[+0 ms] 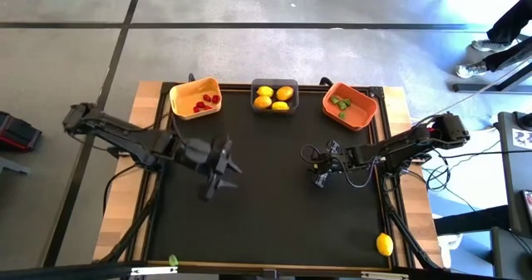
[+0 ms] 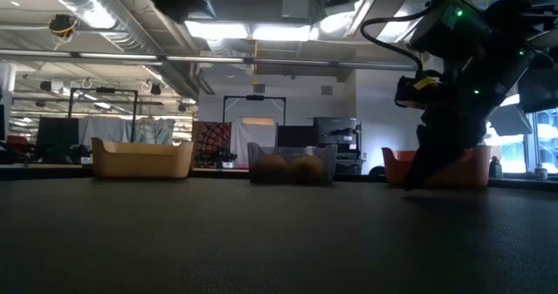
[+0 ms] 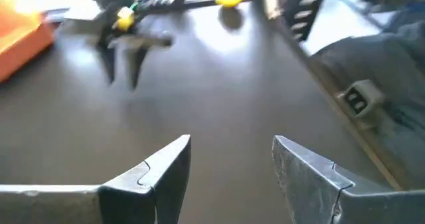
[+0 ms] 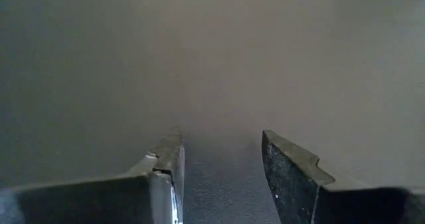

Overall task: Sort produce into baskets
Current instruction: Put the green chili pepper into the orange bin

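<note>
Three baskets stand along the table's far edge. The yellow-orange one [image 1: 195, 98] holds red pieces, the dark grey one [image 1: 274, 97] holds yellow lemons, and the orange one [image 1: 350, 105] holds green pieces. One lemon [image 1: 384, 244] lies by the near right corner, and a green piece [image 1: 173, 261] lies at the near edge on the left. My left gripper [image 3: 232, 144] is open over the bare mat left of centre [image 1: 226, 170], with nothing between its fingers. My right gripper [image 4: 222, 141] is open too, low over the mat right of centre [image 1: 322, 169].
The black mat [image 1: 266, 205] is bare between the two grippers and toward the near edge. Wooden strips [image 1: 150, 105] border the mat at left and right. Cables [image 1: 357, 176] trail beside my right arm. Someone's legs [image 1: 499, 47] show beyond the table's far right.
</note>
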Motion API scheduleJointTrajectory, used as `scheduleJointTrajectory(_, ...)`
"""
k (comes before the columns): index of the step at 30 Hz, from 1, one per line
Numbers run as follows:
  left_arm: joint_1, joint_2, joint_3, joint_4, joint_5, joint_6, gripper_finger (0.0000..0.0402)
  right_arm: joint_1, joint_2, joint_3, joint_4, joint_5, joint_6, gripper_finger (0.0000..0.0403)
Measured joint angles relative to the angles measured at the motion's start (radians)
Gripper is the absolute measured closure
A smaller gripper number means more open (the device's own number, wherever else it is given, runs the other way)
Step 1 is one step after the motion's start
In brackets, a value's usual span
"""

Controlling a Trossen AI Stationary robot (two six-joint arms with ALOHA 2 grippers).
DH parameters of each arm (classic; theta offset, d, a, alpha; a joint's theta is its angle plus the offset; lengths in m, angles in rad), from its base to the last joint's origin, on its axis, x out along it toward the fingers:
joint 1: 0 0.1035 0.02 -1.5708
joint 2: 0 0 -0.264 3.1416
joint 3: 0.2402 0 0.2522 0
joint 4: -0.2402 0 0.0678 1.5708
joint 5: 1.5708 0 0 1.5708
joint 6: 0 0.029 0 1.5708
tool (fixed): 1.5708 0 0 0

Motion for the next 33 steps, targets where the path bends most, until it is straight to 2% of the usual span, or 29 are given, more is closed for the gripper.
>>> scheduleJointTrajectory(3,-0.086,0.046,0.023,0.059,-0.048,-0.001,0.0194,0.000,0.000,0.000,-0.006,0.000,-0.004,0.0253)
scheduleJointTrajectory(7,-0.190,0.141,0.114,0.041,-0.117,-0.002,0.0194,0.000,0.000,0.000,-0.008,0.000,-0.029,0.0253)
scheduleJointTrajectory(14,-0.325,0.271,0.255,-0.124,-0.143,-0.060,0.0194,0.000,0.000,0.000,-0.009,0.000,-0.050,0.0253)
scheduleJointTrajectory(22,-0.459,0.317,0.259,-0.262,-0.155,-0.295,0.0194,0.000,0.000,0.000,-0.009,0.000,-0.056,0.0253)
scheduleJointTrajectory(27,-0.517,0.316,0.259,-0.373,-0.155,-0.502,0.0194,0.000,0.005,0.000,0.002,0.009,-0.073,0.0253)
scheduleJointTrajectory(33,-0.595,0.329,0.247,-0.419,-0.150,-0.706,0.0194,0.000,0.006,0.000,-0.001,0.009,-0.079,0.0253)
